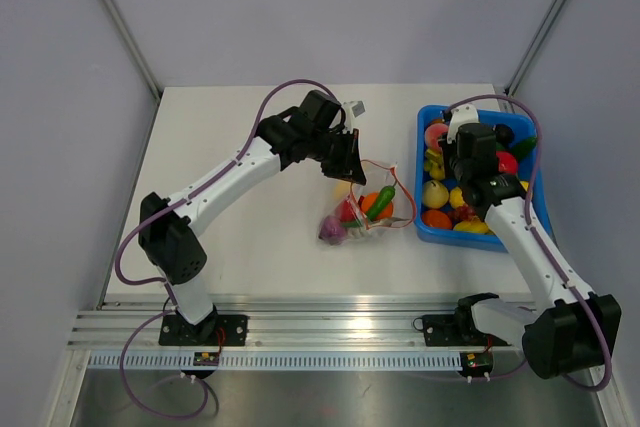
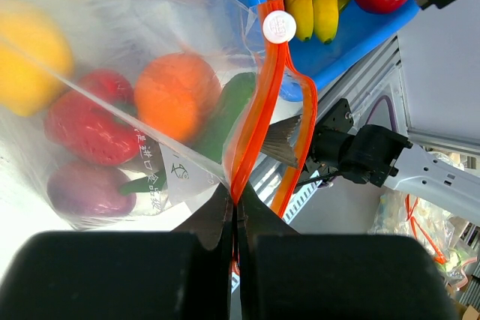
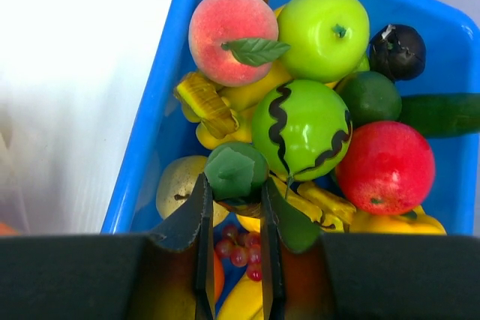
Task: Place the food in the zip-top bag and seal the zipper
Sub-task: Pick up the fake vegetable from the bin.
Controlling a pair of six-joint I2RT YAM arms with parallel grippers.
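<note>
At centre of the top view, you see the zip-top bag (image 1: 395,192) lying on the table (image 1: 260,242), with orange, red, green and purple food (image 2: 176,95) inside. Your left gripper (image 2: 234,211) is clenched on the zipper (image 2: 259,110) at the bag's mouth. At right, your right gripper (image 3: 235,207) hangs over the blue bin (image 3: 142,162) of toy fruit (image 3: 304,129). Its jaws stand narrowly apart at a green leafy piece (image 3: 234,172); most likely they grip it.

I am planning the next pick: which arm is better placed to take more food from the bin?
Right. The right gripper hangs over the blue bin; the left gripper is shut on the zipper, holding the bag.
</note>
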